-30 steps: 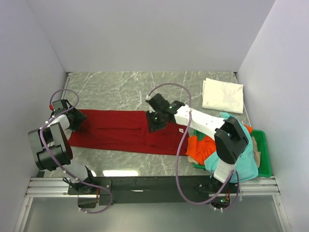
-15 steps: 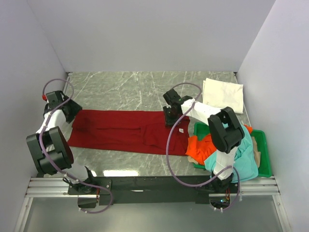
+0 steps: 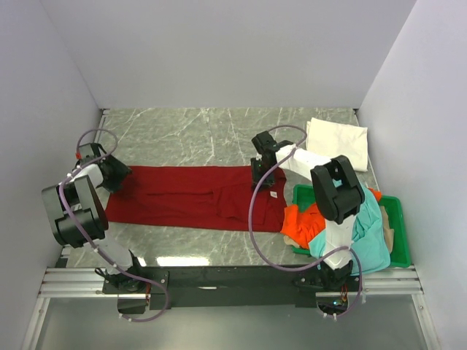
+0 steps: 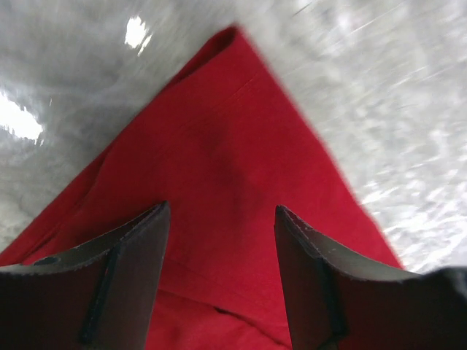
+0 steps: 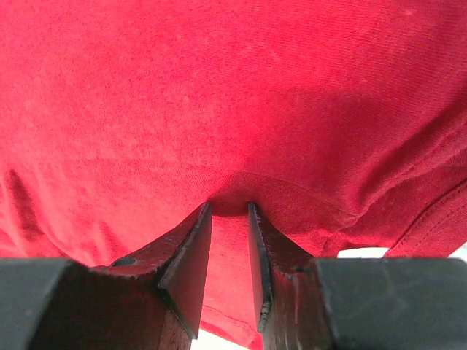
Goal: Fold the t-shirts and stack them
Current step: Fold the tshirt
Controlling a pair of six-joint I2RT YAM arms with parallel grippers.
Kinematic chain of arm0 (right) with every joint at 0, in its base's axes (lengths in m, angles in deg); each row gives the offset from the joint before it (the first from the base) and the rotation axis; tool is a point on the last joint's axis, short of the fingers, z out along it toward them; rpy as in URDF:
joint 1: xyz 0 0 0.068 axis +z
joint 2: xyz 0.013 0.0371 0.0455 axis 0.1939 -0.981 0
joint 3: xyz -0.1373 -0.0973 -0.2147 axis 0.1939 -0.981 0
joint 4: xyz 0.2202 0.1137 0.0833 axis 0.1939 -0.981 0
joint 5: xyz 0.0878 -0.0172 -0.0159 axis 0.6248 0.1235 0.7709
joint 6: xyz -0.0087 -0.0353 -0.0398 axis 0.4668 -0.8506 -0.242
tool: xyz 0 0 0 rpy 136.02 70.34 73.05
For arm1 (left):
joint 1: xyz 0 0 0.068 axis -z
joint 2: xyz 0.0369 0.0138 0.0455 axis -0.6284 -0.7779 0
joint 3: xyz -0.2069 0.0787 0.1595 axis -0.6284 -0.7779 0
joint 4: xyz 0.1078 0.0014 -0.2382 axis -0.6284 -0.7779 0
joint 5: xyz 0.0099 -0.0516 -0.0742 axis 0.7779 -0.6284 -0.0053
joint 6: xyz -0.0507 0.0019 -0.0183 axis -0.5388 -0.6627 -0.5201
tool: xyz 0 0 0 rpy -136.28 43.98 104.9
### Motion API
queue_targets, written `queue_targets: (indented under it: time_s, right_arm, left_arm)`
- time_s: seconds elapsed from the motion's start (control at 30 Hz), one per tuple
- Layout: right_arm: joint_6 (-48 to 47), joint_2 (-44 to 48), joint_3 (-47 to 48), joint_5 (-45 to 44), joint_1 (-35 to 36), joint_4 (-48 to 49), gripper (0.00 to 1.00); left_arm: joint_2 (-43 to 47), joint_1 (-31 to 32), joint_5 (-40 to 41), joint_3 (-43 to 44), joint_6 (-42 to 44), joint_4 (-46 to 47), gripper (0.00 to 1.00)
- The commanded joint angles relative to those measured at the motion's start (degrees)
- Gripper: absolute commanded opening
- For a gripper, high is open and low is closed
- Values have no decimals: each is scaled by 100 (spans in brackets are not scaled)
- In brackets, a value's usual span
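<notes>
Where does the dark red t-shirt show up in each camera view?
Top external: dark red t-shirt spread flat, centre-left.
Left wrist: the t-shirt fills the centre, corner pointing up.
Right wrist: the t-shirt fills nearly the whole frame.
Shared landmark: grey marble table, top and left wrist views.

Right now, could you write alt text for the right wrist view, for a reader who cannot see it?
The right gripper, slightly open, touches the red shirt, which fills almost the whole view. The cloth puckers toward the two dark fingers, which stand close together at the bottom.
</notes>
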Motion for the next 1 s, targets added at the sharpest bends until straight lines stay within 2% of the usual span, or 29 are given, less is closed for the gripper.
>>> queue_targets:
  time_s: [0.0,0.23,0.57,0.67,0.8,0.97]
  right_arm:
    - [-137,-694,155,-414,-210,117,34]
    - [-251,-1458,1314,-695,-579,-401,34]
    - [-216,-2769,4275,-977,-887,-1526,34]
    - [-216,-2936,4689,-881,-922,-1632,34]
    - [-374,-2753,4717,-653,-931,-1405,34]
    - [-620,-2147,4674,-450,-931,-1158,35]
  left_arm:
    - [-67,16,-77,-29,0,-43,65]
    - [30,16,205,-73,123,-202,65]
    - [618,16,530,-425,149,-351,65]
    - [855,16,583,-504,219,-395,65]
    - [1259,200,565,-530,386,-369,65]
    - [1471,885,373,-416,545,-264,65]
